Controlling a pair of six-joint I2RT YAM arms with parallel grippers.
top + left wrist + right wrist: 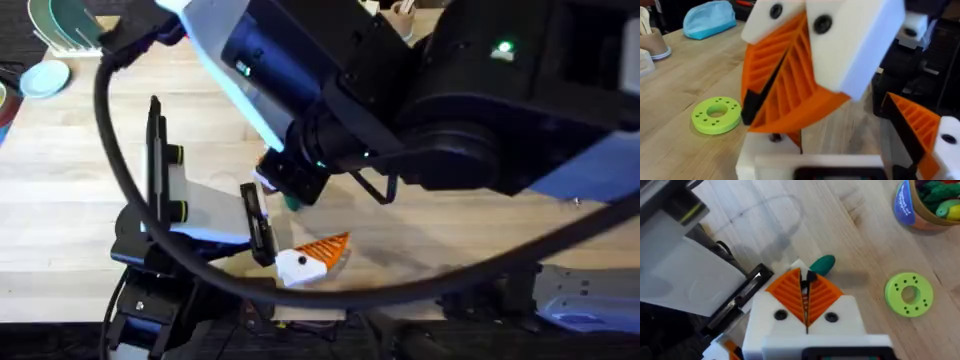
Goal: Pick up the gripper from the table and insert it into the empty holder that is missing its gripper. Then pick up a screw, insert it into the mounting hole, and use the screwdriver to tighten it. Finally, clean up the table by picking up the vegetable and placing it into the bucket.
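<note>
Left hand: my left gripper [860, 105] is open and holds nothing
Right hand: my right gripper [805, 287] is pinched shut, empty, low over the table to reach the small dark green toy vegetable [821, 265] beside its tips
Bucket: the round tan bucket with a blue band [920, 205] waits well apart, toys inside

Flat green disc with holes [908, 293] lying on the pale wooden table [60, 170], seen again in the left wrist view. Light blue cloth-like bundle [709, 18] resting farther back near the table's edge. Small blue dish [44, 77] by the far left corner, green plates [62, 22] racked upright just beyond.
</note>
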